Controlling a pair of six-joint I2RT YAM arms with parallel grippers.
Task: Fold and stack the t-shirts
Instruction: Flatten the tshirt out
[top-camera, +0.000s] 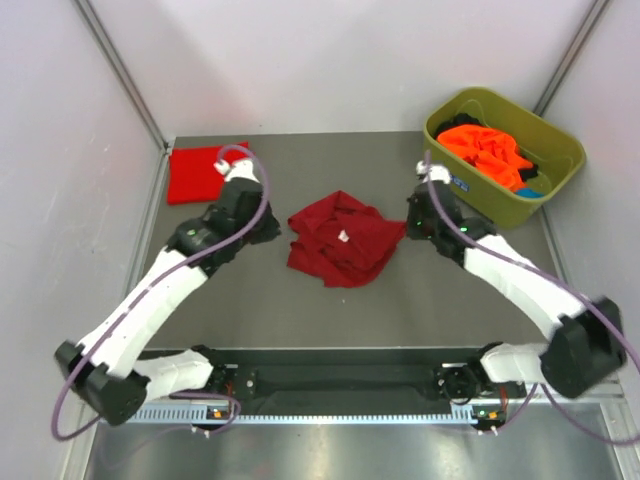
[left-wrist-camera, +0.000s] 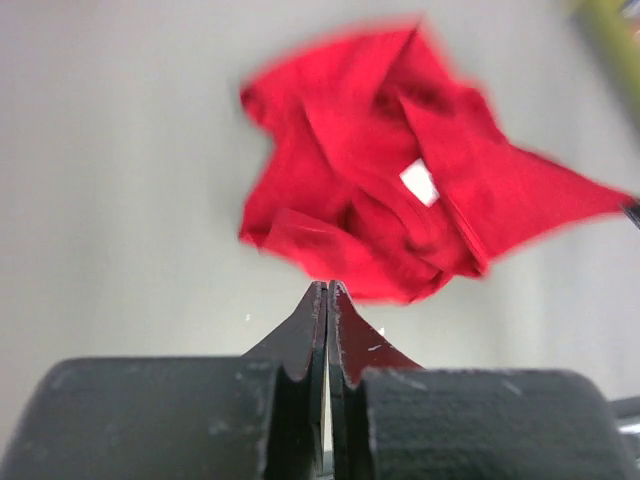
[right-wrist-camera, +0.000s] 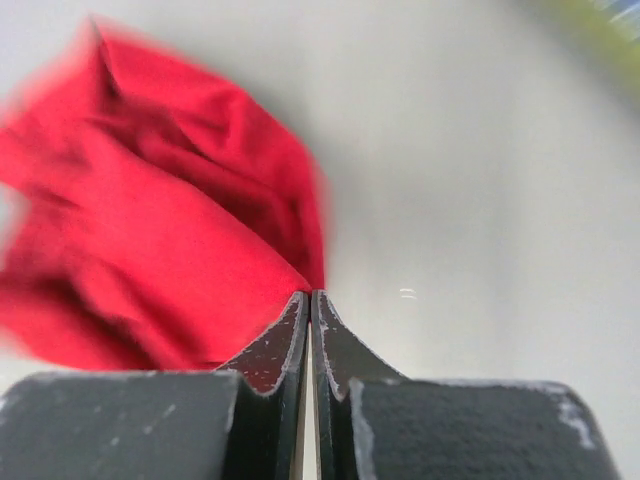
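Crimson t-shirt (top-camera: 343, 240) lies crumpled in the middle of the worktop (top-camera: 250, 310). Left gripper (left-wrist-camera: 327, 290) at its 9 o'clock and right gripper (right-wrist-camera: 309, 295) at its 3 o'clock are both closed, the left holding nothing, the right holding the shirt's edge. Farther back, a folded red t-shirt (top-camera: 195, 175) sits at 11 o'clock, and orange t-shirts (top-camera: 485, 148) sit in a green tub (top-camera: 560, 150) at 1 o'clock.

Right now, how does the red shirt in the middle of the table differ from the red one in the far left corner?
The middle shirt is dark crimson; the corner shirt is brighter red. The middle shirt lies crumpled in a heap; the corner shirt is folded into a flat rectangle. A small white label shows on the middle shirt; none shows on the corner shirt. Both are red cloth.
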